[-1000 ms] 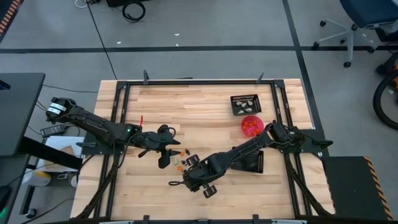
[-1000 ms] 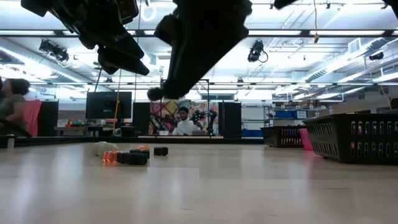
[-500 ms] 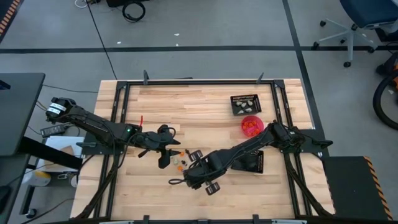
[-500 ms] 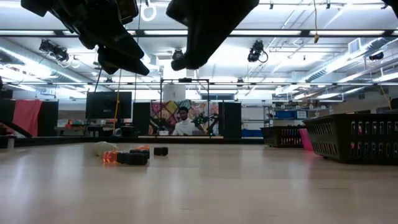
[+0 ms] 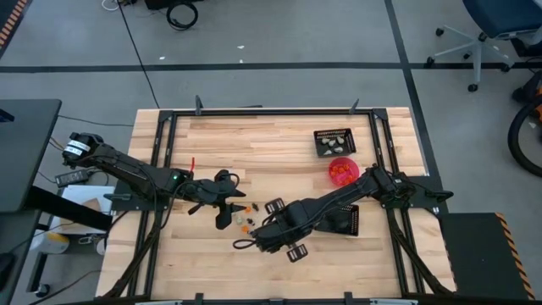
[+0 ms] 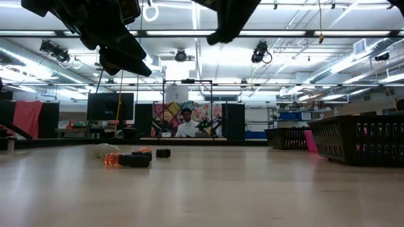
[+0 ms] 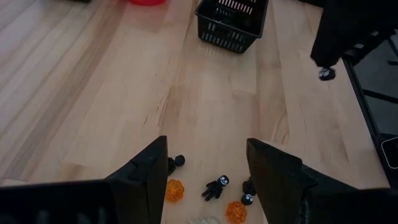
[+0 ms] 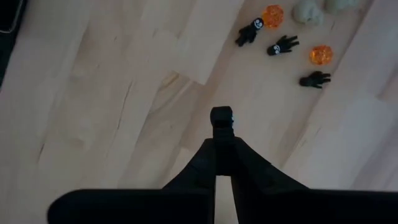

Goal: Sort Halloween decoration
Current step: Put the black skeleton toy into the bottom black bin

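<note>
The right gripper [image 8: 222, 134] is raised above the table [image 5: 279, 144] near its middle, with its fingers pressed together on a small black trinket [image 8: 222, 116] held at the very tips. The left gripper [image 7: 205, 163] is held over the remaining pile with its fingers part open and nothing between them.

The remaining Halloween decoration [image 5: 245, 218] lies in a loose cluster on the bare wood, left of centre, directly under the left gripper. Orange beads [image 7: 175, 190], black figures [image 7: 215, 186] and pale pieces [image 8: 306, 10] are seen there, near one another but mostly apart.

The step in hand is judged to be the carrying of the held black piece to its container. The grip is narrow, so the transfer should be made smoothly and the fingers kept pressed until the piece is above the chosen mesh tray [image 5: 340, 220]. Release should be made low over the tray's inside, clear of its rim.

Open wood lies between the right gripper and the trays. The pink-red bowl [image 5: 341, 170] and the far tray [image 5: 334, 141], which holds pale pieces, stand just beside each other at the far right; they should be passed with clearance. The right arm's own links lie over the near tray, so part of it is hidden.
</note>
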`<action>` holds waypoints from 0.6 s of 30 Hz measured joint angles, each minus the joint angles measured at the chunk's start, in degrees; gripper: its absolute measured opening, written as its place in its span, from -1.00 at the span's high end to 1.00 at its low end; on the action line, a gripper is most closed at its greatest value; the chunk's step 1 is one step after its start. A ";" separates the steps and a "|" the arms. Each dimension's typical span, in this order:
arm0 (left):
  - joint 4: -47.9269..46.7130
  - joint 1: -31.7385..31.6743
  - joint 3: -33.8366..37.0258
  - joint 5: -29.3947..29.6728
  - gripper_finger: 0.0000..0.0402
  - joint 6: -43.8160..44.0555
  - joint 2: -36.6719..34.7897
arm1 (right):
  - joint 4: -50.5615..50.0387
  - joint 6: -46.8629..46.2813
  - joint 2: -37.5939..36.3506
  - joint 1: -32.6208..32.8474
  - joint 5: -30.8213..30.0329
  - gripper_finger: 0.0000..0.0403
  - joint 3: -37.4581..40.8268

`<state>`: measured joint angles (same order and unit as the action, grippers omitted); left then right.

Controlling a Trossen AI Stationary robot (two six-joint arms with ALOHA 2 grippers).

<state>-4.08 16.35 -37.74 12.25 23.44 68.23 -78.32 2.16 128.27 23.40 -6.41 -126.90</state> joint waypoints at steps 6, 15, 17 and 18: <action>0.02 0.01 0.00 0.00 0.04 0.00 0.00 | -2.24 -0.55 -0.02 0.15 0.01 0.85 -2.63; 0.00 0.00 0.00 0.00 0.04 0.00 0.00 | -6.66 -1.56 -0.02 0.17 -0.01 0.85 -5.75; 0.00 0.01 0.00 0.00 0.04 0.00 0.00 | -8.23 -1.98 -0.02 0.17 -0.03 0.85 -6.60; 0.01 0.00 0.00 0.00 0.04 0.00 0.00 | -8.89 -2.04 -0.02 0.17 -0.03 0.85 -7.01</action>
<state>-4.07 16.35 -37.74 12.25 23.44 68.23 -87.21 0.12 128.25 23.57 -6.44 -133.91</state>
